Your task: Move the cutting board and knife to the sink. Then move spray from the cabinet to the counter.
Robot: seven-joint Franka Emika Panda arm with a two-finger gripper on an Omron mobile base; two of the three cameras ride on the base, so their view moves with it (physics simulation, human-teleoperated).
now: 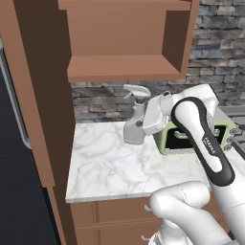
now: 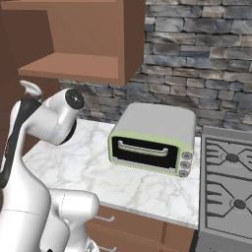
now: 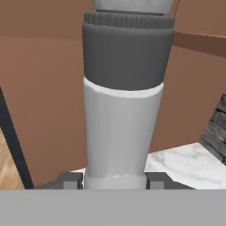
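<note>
- The brown wooden cabinet (image 1: pixel 125 52) hangs open-fronted, its shelf bare, so we judge we are on the last step.
- The bench (image 1: pixel 119 162) is white marble with grey veins, smooth and flat; we next lower and release.
- The spray bottle (image 1: pixel 135 117), translucent grey-white with a narrow neck, hangs just over the bench.
- Our fingers (image 3: pixel 156 180) grip the spray bottle's body.

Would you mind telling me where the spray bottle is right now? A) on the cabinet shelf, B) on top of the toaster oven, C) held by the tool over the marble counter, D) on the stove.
C: the spray bottle sits between the fingers of the tool, at the counter below the cabinet.
</note>
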